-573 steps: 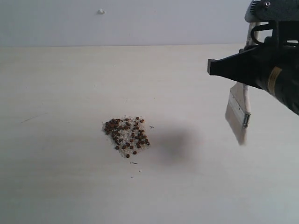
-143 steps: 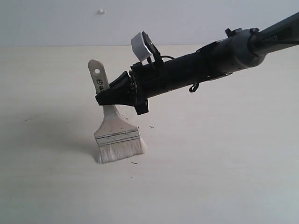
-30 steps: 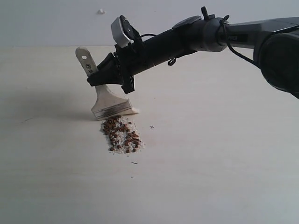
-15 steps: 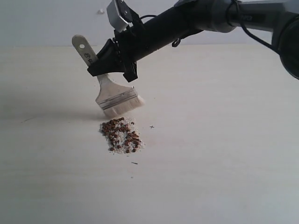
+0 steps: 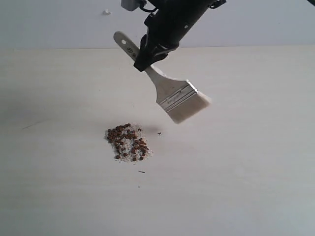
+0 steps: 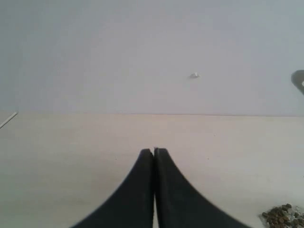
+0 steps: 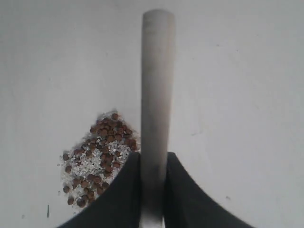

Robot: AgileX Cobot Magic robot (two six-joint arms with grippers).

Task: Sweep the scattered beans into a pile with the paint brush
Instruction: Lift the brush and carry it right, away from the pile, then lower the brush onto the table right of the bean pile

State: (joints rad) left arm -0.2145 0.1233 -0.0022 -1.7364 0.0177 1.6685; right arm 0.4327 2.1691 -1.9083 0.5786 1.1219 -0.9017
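Near the pile (image 5: 127, 143), paint brush (image 5: 173, 94) aloft

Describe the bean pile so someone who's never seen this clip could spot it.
On the pale table, look left of centre, below the paint brush hanging in the air. The pile is a compact clump of dark reddish-brown beans mixed with white grains, the only sizeable dark patch there.

We see the arm (image 5: 184, 14) behind the right pincer (image 5: 141, 62) cropped at the edge; beyond the pincer, the paint brush (image 5: 167, 88) bristles blur.
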